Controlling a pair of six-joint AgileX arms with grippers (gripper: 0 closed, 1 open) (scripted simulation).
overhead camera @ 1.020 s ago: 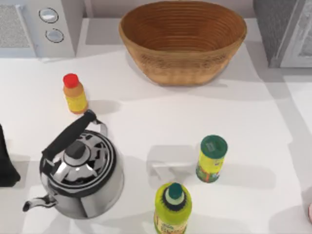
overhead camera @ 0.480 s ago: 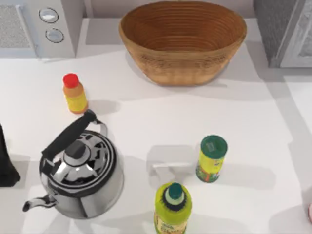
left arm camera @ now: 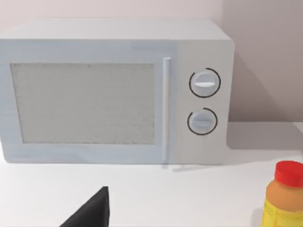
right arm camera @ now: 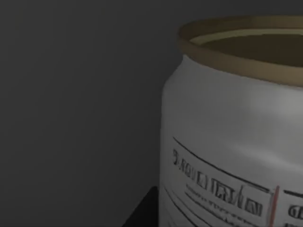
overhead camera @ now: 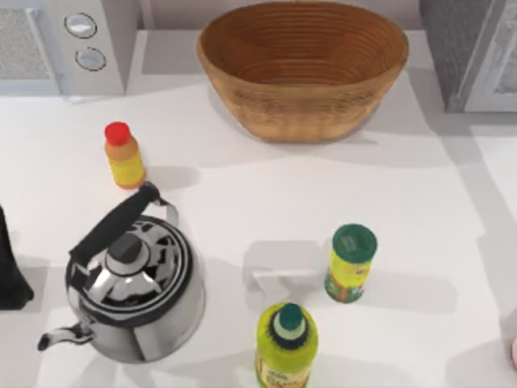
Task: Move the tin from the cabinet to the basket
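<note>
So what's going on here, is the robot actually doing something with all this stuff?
It is meant to take a tin out of the cabinet and put it in the basket. The right wrist view is dim and has the tin up close, so the right arm seems to be reaching for it. The basket holds nothing yet. The left arm waits at the table's left edge, facing the microwave.

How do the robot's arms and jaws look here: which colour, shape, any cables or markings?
Little of them shows. The left arm is a plain matte black bulk at the table's left edge, with no cables or markings visible. The left gripper appears as a black pointed wedge. Of the right gripper, a similar dark angular tip sits beside the tin in dim light.
</note>
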